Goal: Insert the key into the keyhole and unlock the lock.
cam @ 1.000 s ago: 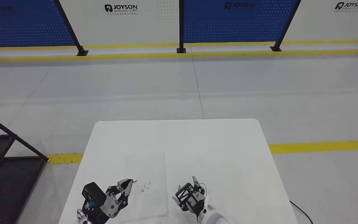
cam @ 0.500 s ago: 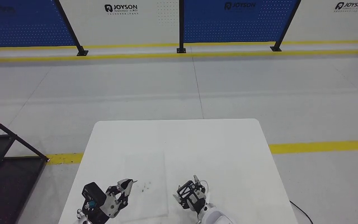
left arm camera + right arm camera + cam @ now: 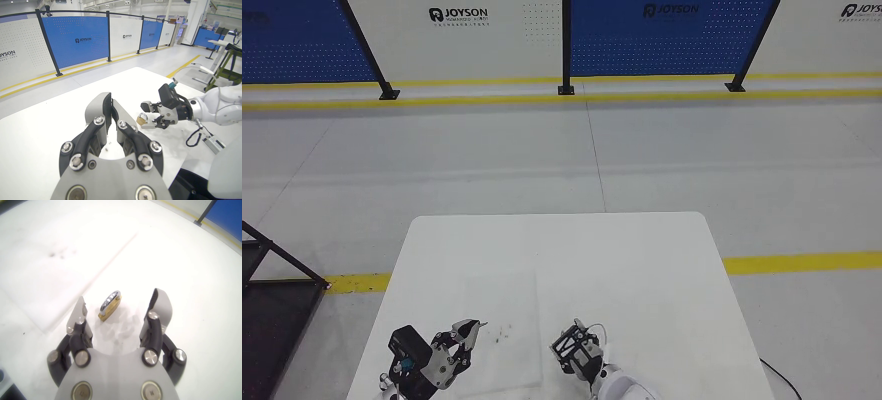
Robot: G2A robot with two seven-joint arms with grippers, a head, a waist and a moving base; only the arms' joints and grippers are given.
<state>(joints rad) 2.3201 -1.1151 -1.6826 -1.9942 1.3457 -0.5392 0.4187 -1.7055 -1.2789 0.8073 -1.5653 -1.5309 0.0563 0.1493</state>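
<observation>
A small brass padlock (image 3: 110, 308) with a chrome shackle lies on the white table (image 3: 642, 260) near its front edge. My right gripper (image 3: 120, 298) is open and low over the table, with one finger on each side of the padlock and neither touching it. The left wrist view shows the same padlock (image 3: 141, 119) between the open fingers of the right gripper (image 3: 149, 116). My left gripper (image 3: 111, 98) hovers a short way to the left of it, shut with its pads together. I cannot make out a key between the pads. In the top view the left gripper (image 3: 470, 330) and right gripper (image 3: 572, 345) sit side by side.
Small dark specks (image 3: 504, 330) mark the table between the arms. A small grey box with a black cable (image 3: 213, 144) lies by the right arm. A black rack (image 3: 262, 300) stands off the table's left side. The far half of the table is bare.
The right gripper has shifted slightly left and lower, toward the table. The left gripper has stayed where it was.
</observation>
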